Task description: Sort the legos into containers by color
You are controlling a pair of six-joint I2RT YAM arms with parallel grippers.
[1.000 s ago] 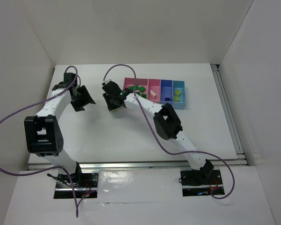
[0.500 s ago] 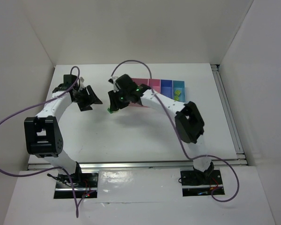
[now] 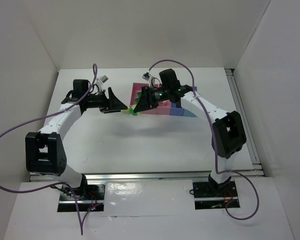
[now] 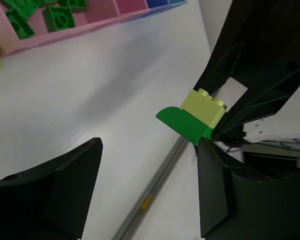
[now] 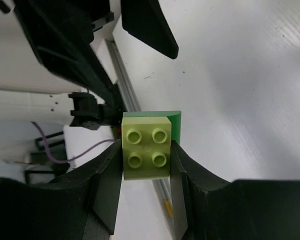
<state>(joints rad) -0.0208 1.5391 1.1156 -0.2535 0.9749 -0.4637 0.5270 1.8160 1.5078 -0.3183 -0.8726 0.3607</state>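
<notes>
While the left gripper (image 3: 118, 102) has swung in from the table's 9 o'clock side toward the centre, its fingers are spread wide and hold nothing. Its opening faces 3 o'clock, straight at the load.

Just beside it hangs that load, clear of the table: a yellow-green brick (image 5: 145, 147) stuck on a dark green piece (image 4: 182, 125). The right gripper (image 3: 141, 103) pinches the yellow-green brick by its sides. A second ago this gripper was low, at the 9 o'clock end of the containers (image 3: 138, 90); it has since risen and turned to point at 9 o'clock.

The wide pink bin (image 4: 65, 36) already holds green legos (image 4: 20, 15). The arms look set to pull the two colours apart, which I judge must happen before either piece can be sorted.
</notes>
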